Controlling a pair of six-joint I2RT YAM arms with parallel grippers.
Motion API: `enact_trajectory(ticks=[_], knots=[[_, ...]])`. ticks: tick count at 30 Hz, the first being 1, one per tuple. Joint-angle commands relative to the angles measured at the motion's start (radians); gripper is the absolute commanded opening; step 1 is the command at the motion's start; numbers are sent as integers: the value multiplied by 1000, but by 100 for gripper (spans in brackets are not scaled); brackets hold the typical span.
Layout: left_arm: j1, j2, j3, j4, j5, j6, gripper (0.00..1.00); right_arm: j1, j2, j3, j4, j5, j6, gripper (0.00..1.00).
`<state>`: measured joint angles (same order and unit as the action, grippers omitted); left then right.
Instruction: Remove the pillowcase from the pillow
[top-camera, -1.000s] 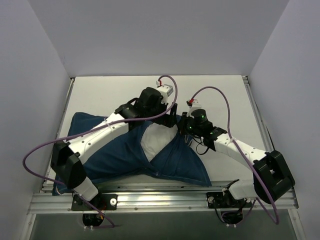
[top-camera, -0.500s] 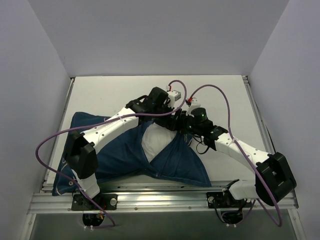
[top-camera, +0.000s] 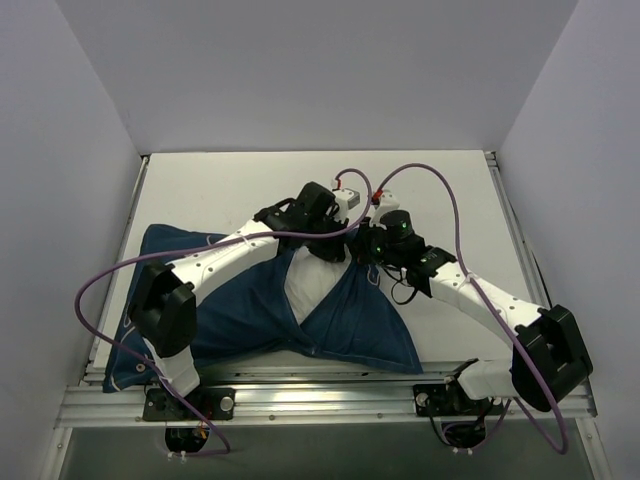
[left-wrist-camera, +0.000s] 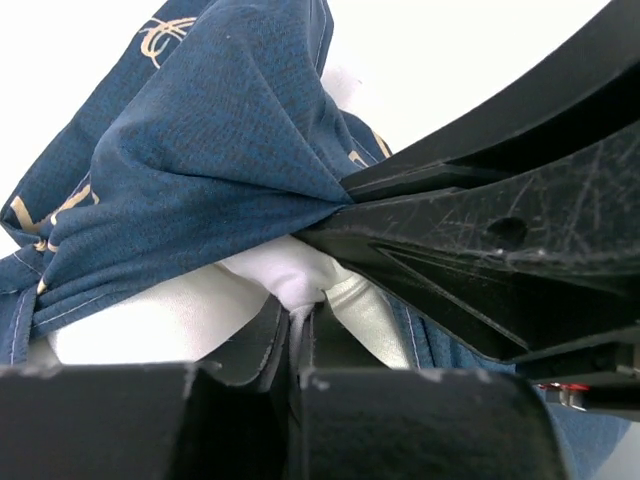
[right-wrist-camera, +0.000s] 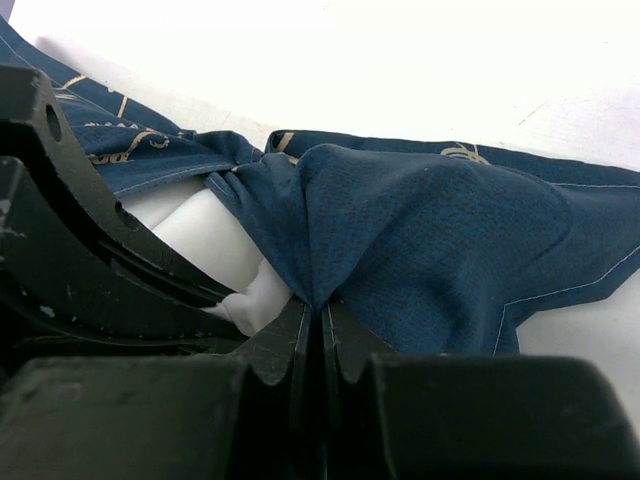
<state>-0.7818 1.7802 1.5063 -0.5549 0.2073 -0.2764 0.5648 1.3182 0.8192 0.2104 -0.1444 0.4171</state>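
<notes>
**Opposed grips at the pillowcase opening**

The navy, cream-printed pillowcase (top-camera: 250, 310) lies crumpled on the bench (top-camera: 230, 180) and covers the near part of the pillow (top-camera: 300, 285). A white wedge of the pillow shows through its opening. At the pillow's far corner, the left tool (left-wrist-camera: 300, 318) is clamped on white fabric and the right tool (right-wrist-camera: 320, 322) on navy cloth. The peeling step appears to be in hand. The next move calls for the tools to draw apart without slipping.

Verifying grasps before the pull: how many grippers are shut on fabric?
2: the left gripper pinches the white pillow at the cover's opening; the right gripper pinches the navy pillowcase right beside it.
</notes>
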Motion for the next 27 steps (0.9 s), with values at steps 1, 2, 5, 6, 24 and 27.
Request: enact_trajectory(ticks=[1, 2, 5, 6, 24, 27], knots=[[-10, -77, -41, 16, 29, 37, 2, -8, -5, 66, 17, 90, -1, 0], [-14, -99, -52, 24, 30, 49, 2, -11, 7, 81, 6, 139, 2, 0], [-25, -185, -110, 38, 81, 81, 2, -31, 33, 110, -37, 233, 32, 0], [-33, -255, -177, 45, 110, 101, 2, -58, 47, 144, -75, 270, 55, 0], [-165, -605, -603, 155, 238, 5, 2, -243, 171, 287, -246, 328, 198, 0], [-174, -653, -653, 159, 224, -29, 2, -267, 184, 305, -255, 327, 195, 0]])
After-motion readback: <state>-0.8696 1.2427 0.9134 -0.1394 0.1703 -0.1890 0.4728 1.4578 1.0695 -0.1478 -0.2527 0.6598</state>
